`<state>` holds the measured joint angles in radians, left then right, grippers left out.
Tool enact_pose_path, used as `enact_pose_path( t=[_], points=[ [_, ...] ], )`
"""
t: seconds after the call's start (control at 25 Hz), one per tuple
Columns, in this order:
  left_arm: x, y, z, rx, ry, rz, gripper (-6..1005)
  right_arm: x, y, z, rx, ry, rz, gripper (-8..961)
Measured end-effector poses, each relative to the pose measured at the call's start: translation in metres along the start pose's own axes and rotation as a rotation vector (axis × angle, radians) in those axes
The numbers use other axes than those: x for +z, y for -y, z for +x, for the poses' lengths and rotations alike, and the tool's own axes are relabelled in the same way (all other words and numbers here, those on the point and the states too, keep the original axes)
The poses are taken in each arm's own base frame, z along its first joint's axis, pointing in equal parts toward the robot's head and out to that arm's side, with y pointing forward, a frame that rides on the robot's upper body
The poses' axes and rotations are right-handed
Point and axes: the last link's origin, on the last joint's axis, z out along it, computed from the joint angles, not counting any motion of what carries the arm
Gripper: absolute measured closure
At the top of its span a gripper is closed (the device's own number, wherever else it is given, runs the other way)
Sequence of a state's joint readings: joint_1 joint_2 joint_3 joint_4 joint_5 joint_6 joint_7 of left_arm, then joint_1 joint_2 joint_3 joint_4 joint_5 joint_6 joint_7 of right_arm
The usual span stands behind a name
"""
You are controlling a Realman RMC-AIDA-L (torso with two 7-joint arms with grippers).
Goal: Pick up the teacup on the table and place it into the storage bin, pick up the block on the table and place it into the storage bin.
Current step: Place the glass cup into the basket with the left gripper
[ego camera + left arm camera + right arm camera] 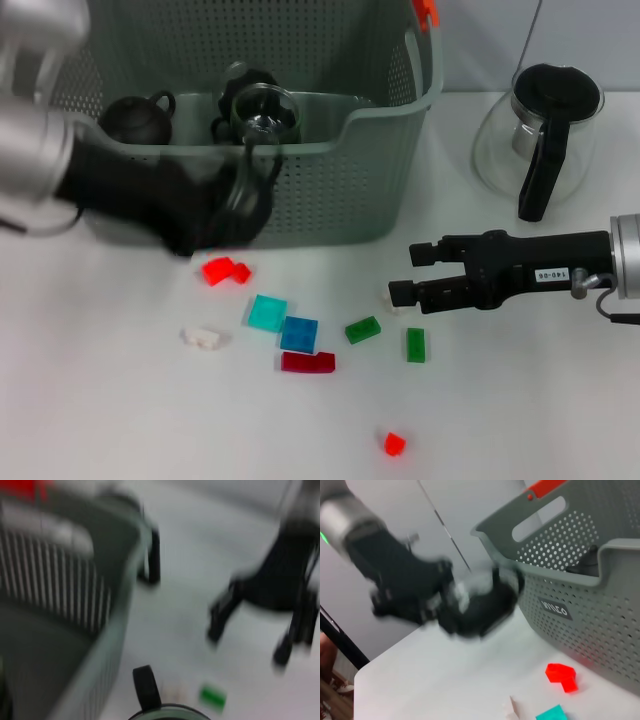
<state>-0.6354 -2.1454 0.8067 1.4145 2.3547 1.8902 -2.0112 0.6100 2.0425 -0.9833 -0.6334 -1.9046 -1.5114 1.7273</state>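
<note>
In front of the grey-green perforated plastic storage bin's [330, 180] front rim, my left hand [235, 205] pinches the black teacup [265, 115]; right hand [400, 275] spread.

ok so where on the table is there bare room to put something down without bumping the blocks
Bare table lies ahead of the white block, toward the robot's left, and beyond the red block on the right. The middle is crowded: blocks scatter between the storage bin and the right gripper. The left gripper holds a black teacup at the bin's front wall.

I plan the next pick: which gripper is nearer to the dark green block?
Right. The right gripper is just beside the dark green block; the left gripper is at the bin front.
</note>
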Motion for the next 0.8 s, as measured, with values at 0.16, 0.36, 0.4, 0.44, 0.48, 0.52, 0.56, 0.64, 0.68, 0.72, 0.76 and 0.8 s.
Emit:
enact_pose_path(
  t=[0.16,0.36,0.4,0.44,0.48,0.52,0.56,0.64,0.68,0.72,0.76,0.8],
  points=[
    [-0.014,0.008,0.040,0.039,-0.072,0.038,948,-0.002,0.000,0.001,0.001,-0.001,-0.006,26],
    [-0.012,0.041,0.074,0.044,-0.119,0.162,948,-0.001,-0.002,0.002,0.006,-0.003,-0.011,26],
    [-0.012,0.041,0.074,0.044,-0.119,0.162,948,-0.001,-0.002,0.003,0.009,-0.003,-0.012,26],
    [-0.003,0.059,0.081,0.017,-0.116,0.204,948,-0.001,-0.002,0.003,0.011,-0.003,-0.013,26],
    [0.001,0.066,0.083,0.008,-0.115,0.225,948,-0.001,-0.002,0.004,0.013,-0.003,-0.013,26],
    [0.008,0.075,0.083,-0.006,-0.107,0.249,947,-0.001,-0.002,0.004,0.016,-0.003,-0.013,26],
    [0.011,0.082,0.083,-0.011,-0.103,0.274,947,-0.001,-0.001,0.004,0.020,-0.004,-0.012,26],
    [0.021,0.095,0.083,-0.020,-0.088,0.329,947,-0.002,-0.001,0.003,0.026,-0.005,-0.010,26],
    [0.025,0.100,0.083,-0.022,-0.081,0.354,947,-0.002,-0.001,0.003,0.030,-0.005,-0.010,26],
    [0.029,0.104,0.082,-0.021,-0.075,0.375,947,-0.002,-0.001,0.002,0.032,-0.005,-0.010,26],
    [0.034,0.107,0.082,-0.018,-0.069,0.391,947,-0.002,-0.001,0.002,0.034,-0.005,-0.010,26],
    [0.038,0.109,0.082,-0.013,-0.062,0.403,947,-0.002,-0.001,0.001,0.035,-0.006,-0.010,26]
  ],
)
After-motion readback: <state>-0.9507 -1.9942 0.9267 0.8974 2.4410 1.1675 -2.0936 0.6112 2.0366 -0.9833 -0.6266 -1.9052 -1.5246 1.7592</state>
